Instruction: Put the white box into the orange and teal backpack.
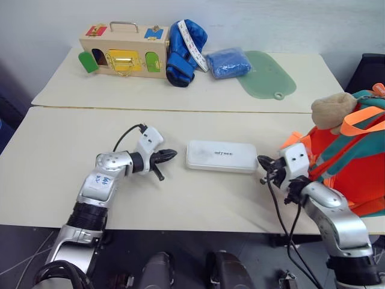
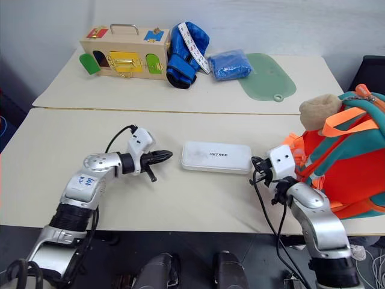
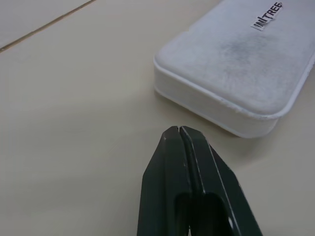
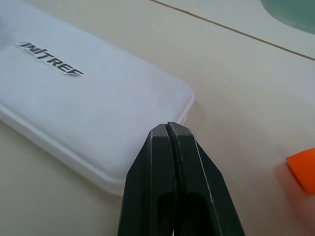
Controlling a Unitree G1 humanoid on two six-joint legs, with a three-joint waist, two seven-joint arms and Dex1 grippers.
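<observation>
The white box (image 1: 221, 156) lies flat on the near table (image 1: 54, 156), with its grey lettering facing up. The left gripper (image 1: 169, 155) is just beside the box's left end, its tips pointing at it — the two black fingers (image 3: 189, 152) are pressed together and they hold nothing. The right gripper (image 1: 263, 161) is just beside the box's right end, also closed tight with nothing between the fingers; in the right wrist view the tips (image 4: 170, 132) are over the box's corner, and I cannot tell if they touch it. The orange and teal backpack (image 1: 355, 162) stands upright to the right of the box, behind the right gripper, with a beige plush toy (image 1: 332, 109) on top.
</observation>
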